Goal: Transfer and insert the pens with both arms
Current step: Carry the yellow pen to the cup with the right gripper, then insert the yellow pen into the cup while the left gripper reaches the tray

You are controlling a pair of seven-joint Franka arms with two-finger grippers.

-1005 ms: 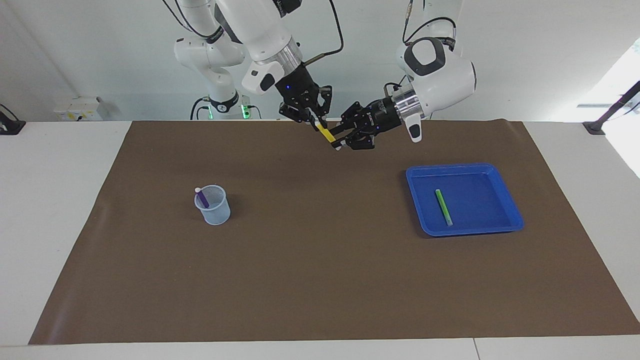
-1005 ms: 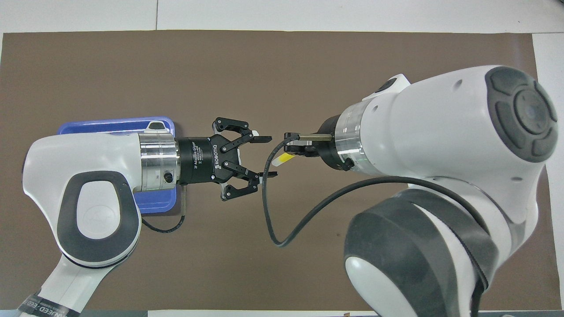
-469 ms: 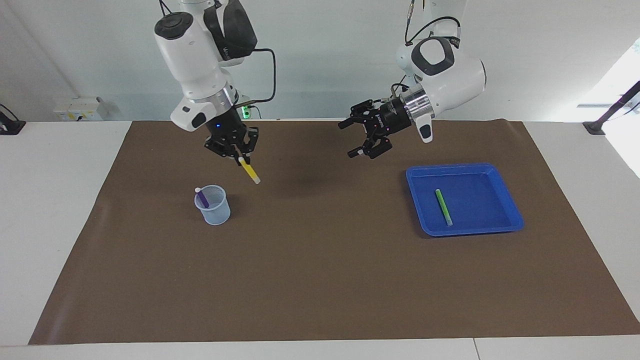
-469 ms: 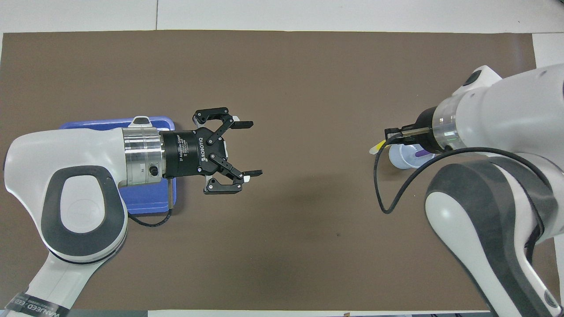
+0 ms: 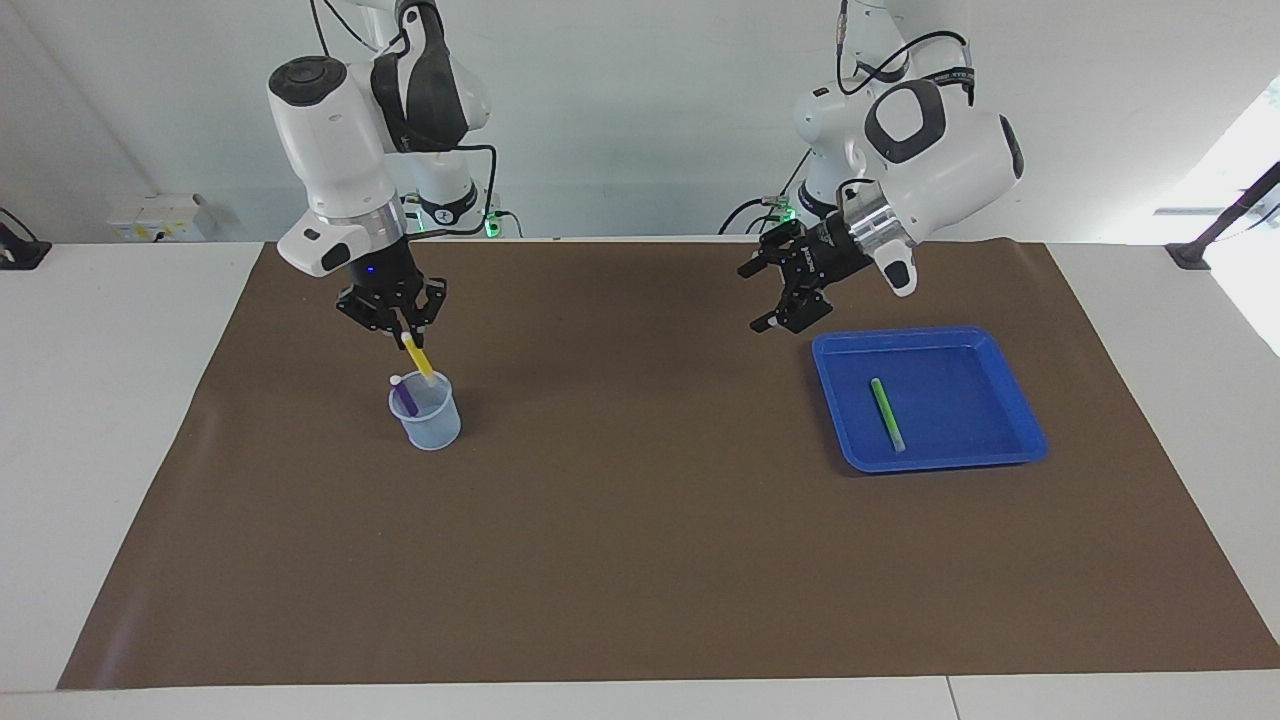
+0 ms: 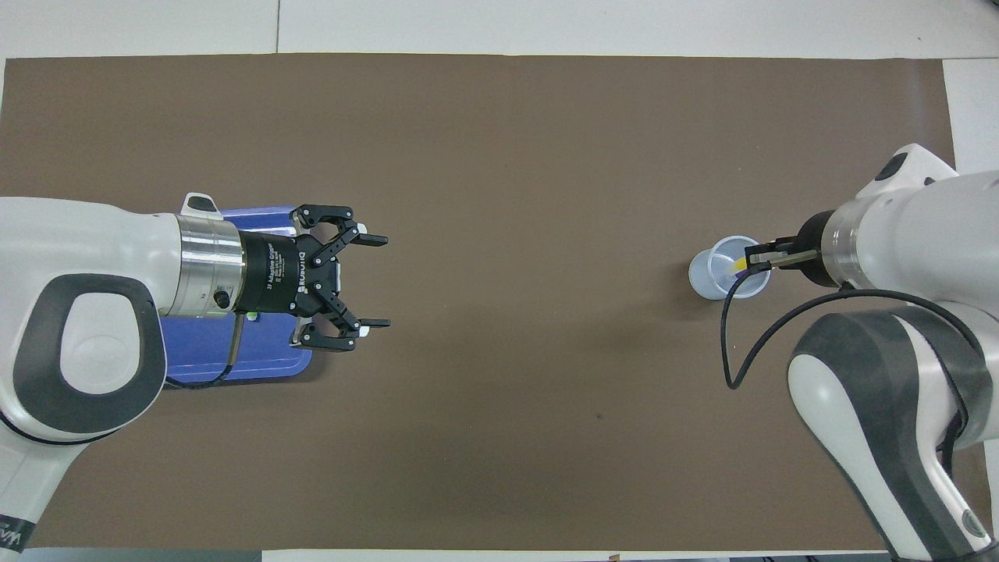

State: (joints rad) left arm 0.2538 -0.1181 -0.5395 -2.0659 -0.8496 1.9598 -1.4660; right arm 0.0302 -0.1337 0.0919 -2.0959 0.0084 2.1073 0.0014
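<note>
Right gripper (image 5: pixel 405 338) clamps yellow pen (image 5: pixel 418 361), tip entering cup (image 5: pixel 427 412) beside purple pen (image 5: pixel 405 400); lower straight before release. Left gripper (image 5: pixel 790 300) spread, empty, near tray (image 5: pixel 1020 425).

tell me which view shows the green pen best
The facing view: the green pen lies in full sight in the blue tray. In the overhead view the left arm covers it, leaving only a green sliver.
</note>
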